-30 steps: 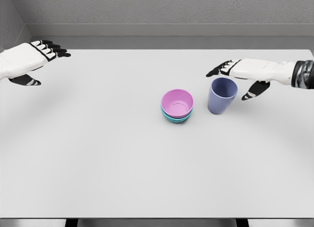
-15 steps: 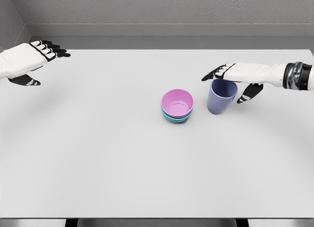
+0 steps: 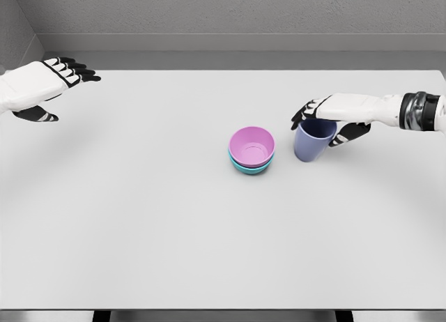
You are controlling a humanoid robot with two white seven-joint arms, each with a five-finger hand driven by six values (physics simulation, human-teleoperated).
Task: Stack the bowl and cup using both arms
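A pink bowl (image 3: 251,146) sits nested in a teal bowl (image 3: 249,169) at the middle of the white table (image 3: 139,217). Just to the right of the bowls stands a blue-purple cup (image 3: 309,145), leaning slightly. My right hand (image 3: 322,124) lies over the cup's rim, with its fingers curled down the far side and its thumb against the cup's right wall. My left hand (image 3: 59,92) hovers at the far left edge of the view with its fingers spread and nothing in it.
A grey wall runs along the table's far edge. The table's front edge shows at the bottom of the view.
My right hand moved left and down onto the cup and its fingers closed around it. The cup shifted slightly left and tilted. The left arm stayed still.
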